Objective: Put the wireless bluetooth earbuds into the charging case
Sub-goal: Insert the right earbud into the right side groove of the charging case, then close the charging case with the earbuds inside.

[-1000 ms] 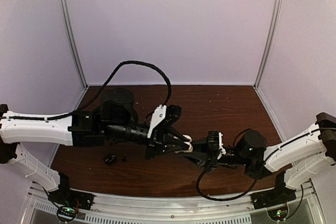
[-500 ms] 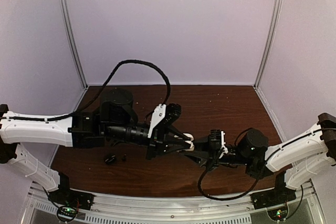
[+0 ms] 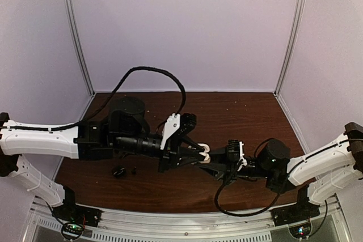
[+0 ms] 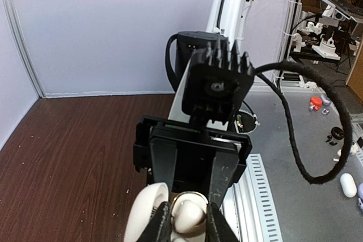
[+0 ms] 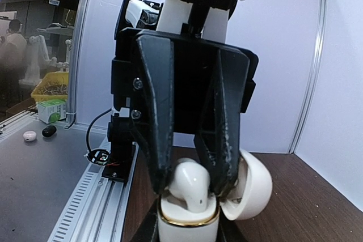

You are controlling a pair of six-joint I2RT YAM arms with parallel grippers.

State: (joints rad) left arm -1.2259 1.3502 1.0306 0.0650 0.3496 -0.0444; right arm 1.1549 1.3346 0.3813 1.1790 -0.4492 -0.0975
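Observation:
The white charging case (image 5: pixel 187 232), gold-rimmed with its lid (image 5: pixel 254 188) swung open, is held on its side off the table by my right gripper (image 5: pixel 188 229), which is shut on its body. A white earbud (image 5: pixel 191 188) sits partly in the case's well. My left gripper (image 4: pixel 189 228) comes in from the opposite side, its black fingers (image 5: pixel 161 140) pressed on both sides of that earbud (image 4: pixel 190 215). From above, the two grippers meet at the table's middle, left (image 3: pixel 198 151) against right (image 3: pixel 210 161). The lid (image 4: pixel 143 211) hangs to one side.
On the brown table (image 3: pixel 255 117), left of the grippers, lie a small black pebble-like case (image 3: pixel 119 170) and a tiny black earbud (image 3: pixel 134 169). White walls enclose the back and sides. A slotted metal rail (image 3: pixel 187 219) runs along the front edge.
The point where the two grippers meet has crept slightly toward the back of the table, and the right forearm has shifted a little to the right. The earbud stays between the left fingers.

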